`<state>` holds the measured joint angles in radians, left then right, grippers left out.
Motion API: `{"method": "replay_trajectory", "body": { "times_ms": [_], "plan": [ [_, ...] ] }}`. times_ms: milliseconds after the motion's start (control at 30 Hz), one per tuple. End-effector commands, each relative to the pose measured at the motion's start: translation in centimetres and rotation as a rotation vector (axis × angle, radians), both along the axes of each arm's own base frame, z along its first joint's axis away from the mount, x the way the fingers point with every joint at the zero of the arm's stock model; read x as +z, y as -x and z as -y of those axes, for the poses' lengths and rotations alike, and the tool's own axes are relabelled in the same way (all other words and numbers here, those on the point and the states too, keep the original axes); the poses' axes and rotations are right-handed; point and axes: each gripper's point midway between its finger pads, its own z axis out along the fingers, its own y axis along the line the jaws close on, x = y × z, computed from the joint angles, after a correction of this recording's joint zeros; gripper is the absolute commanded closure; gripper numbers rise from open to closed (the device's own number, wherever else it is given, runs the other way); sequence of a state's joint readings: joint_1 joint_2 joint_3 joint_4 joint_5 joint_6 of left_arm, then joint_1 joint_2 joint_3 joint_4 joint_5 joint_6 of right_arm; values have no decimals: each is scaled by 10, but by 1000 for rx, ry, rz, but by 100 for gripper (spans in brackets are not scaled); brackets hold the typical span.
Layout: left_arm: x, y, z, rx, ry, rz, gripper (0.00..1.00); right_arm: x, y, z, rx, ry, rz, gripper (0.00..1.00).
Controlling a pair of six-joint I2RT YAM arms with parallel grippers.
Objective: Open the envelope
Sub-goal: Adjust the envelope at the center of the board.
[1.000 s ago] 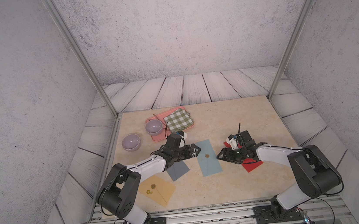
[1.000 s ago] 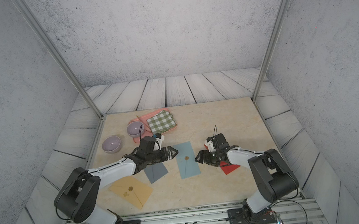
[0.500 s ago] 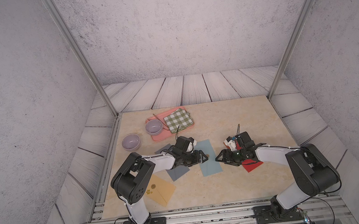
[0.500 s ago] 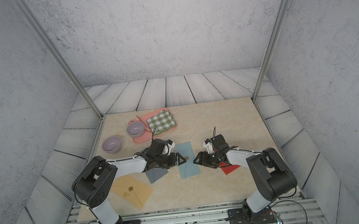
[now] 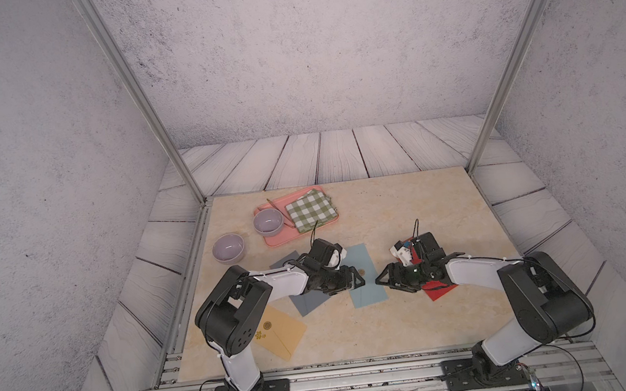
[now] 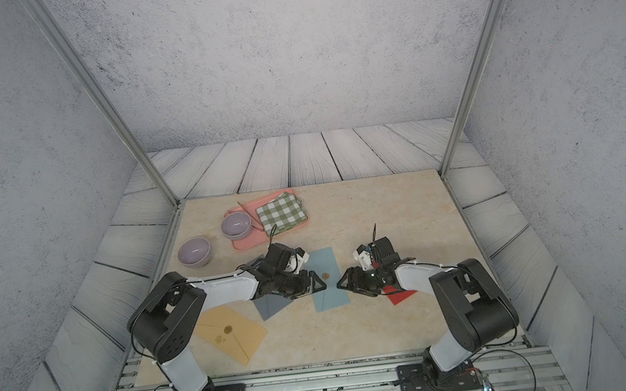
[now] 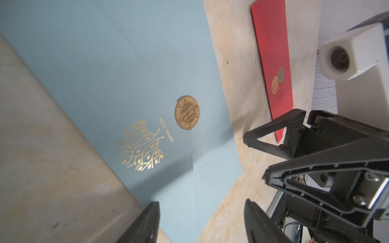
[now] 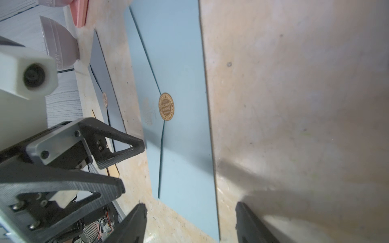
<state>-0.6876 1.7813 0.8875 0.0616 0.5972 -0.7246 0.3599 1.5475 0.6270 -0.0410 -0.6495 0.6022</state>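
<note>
1. The light blue envelope lay flat in the middle of the table, its flap sealed by a gold sticker.
2. The left gripper hovered released at the envelope's 9 o'clock edge, grasping nothing.
3. The right gripper, released too, sat just beside its 3 o'clock edge.

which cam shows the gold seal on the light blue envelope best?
Left wrist: the gold seal is large, sharp, lettering readable. Right wrist shows it smaller and foreshortened; in both top views it is a tiny dot.
</note>
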Motion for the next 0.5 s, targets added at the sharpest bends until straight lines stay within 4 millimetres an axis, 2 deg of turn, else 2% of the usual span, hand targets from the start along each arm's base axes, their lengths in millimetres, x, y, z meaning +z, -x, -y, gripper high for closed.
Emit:
{"method": "replay_trajectory", "body": {
  "times_ms": [0,233,467],
  "plan": [
    [-13,6,-2,-7,-25,-42,33,-25,24,16,-27,97,-110,29],
    [-31,11,-12,12,-89,-91,34,-31,30,19,-43,107,-143,31],
    [-4,17,-10,-44,-56,-27,35,-32,34,17,-49,81,-158,35]
  ]
}}
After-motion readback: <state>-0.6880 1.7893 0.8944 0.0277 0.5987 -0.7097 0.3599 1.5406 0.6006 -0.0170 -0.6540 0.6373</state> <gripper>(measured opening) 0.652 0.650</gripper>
